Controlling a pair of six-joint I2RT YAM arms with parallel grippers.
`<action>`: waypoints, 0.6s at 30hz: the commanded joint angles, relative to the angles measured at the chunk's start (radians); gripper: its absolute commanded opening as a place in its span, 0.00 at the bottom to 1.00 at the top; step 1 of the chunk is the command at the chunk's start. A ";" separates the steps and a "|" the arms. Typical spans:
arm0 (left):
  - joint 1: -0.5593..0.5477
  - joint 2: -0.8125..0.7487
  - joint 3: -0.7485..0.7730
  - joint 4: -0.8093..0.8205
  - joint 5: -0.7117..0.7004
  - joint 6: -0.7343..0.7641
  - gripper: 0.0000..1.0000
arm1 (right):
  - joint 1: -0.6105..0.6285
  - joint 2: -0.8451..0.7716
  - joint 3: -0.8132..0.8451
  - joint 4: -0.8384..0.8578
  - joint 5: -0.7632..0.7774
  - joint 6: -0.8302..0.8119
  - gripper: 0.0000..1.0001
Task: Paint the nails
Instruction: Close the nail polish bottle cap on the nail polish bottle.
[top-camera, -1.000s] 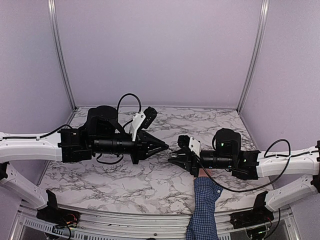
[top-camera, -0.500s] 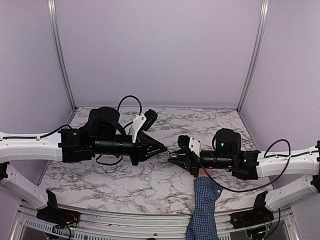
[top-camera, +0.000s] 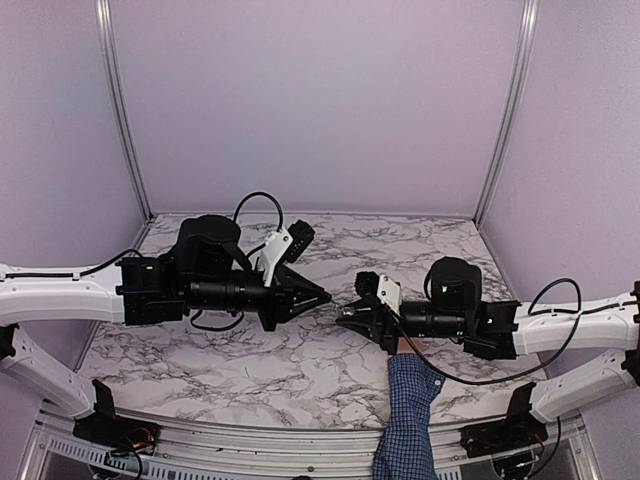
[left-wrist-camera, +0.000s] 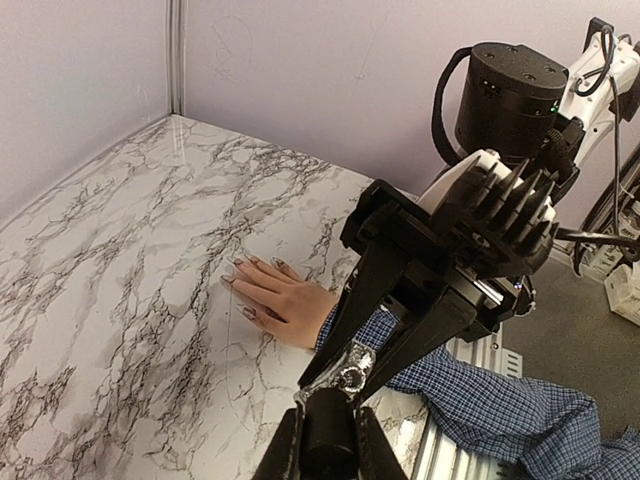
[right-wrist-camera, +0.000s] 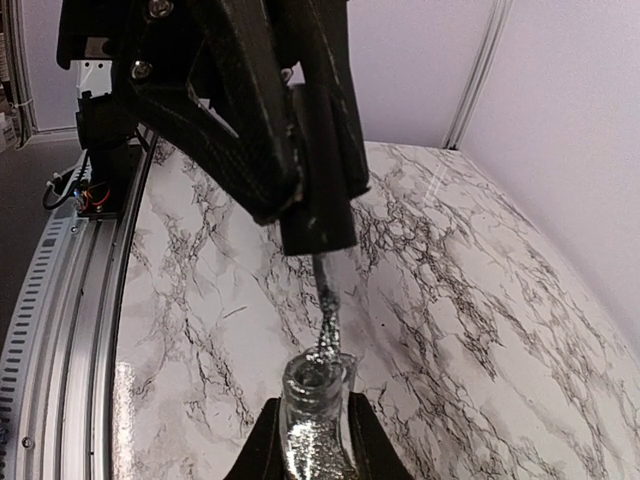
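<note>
A pale hand in a blue checked sleeve lies flat on the marble, fingers spread; its nails look dark. In the top view only the sleeve shows, below the right arm. My right gripper is shut on a small open bottle of silver glitter polish. My left gripper is shut on the black cap, whose brush points down with its glittery tip at the bottle's mouth. The two grippers meet tip to tip above the table's middle, left of the hand.
Marble tabletop with purple walls on three sides. A metal rail runs along the near edge. The right arm's body hangs over the sleeve.
My left gripper with the cap has barely moved. The right arm and the hand have stayed still.
</note>
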 joint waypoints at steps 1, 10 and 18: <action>-0.002 -0.050 0.035 -0.017 0.011 0.019 0.00 | 0.009 0.017 0.052 -0.019 0.029 0.005 0.00; -0.008 -0.020 0.128 -0.214 -0.021 0.125 0.00 | 0.008 0.045 0.098 -0.079 0.045 0.021 0.00; -0.010 -0.016 0.189 -0.327 -0.061 0.186 0.00 | 0.019 0.042 0.116 -0.128 0.036 0.020 0.00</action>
